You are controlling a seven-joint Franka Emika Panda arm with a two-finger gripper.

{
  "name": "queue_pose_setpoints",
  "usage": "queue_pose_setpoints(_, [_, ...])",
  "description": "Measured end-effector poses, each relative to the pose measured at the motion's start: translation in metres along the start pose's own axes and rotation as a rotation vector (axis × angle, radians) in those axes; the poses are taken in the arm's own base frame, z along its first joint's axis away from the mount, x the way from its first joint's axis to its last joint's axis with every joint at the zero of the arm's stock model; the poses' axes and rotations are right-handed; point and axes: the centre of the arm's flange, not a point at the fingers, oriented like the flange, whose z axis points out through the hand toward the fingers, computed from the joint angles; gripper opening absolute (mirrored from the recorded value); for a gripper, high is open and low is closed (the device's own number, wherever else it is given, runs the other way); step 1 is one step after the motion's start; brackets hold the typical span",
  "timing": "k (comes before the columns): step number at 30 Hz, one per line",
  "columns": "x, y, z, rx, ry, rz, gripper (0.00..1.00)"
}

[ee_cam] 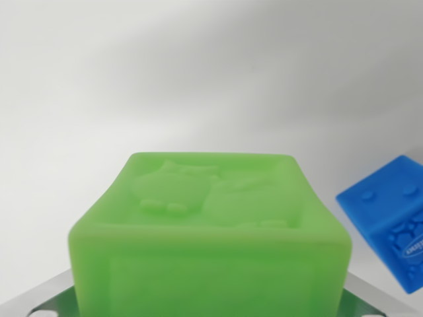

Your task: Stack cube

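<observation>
Green and filling the lower middle of the wrist view, a soft-looking cube [211, 238] sits closest to the lens, its top face carrying raised figures that look like small animals. Its front face runs off the bottom edge of the picture. At the bottom corners, on either side of the green cube, pale metal parts of the gripper [210, 307] show, pressed close against the cube's lower sides; the jaws appear to be closed on it, though their tips are out of sight. Behind the green cube stretches a plain white tabletop [198, 79], blurred and crossed by soft grey shadows. To the wrist view's right of the green cube, and apart from it, a smaller blue cube [390, 221] is tilted on one edge, with raised dots and a small printed label on its faces; the picture's right edge cuts it.
</observation>
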Motion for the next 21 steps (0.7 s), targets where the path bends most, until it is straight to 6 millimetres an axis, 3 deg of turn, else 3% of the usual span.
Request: queue_pose_setpoints(21, [0.016, 0.030, -0.007, 0.001, 0.000, -0.182, 0.00])
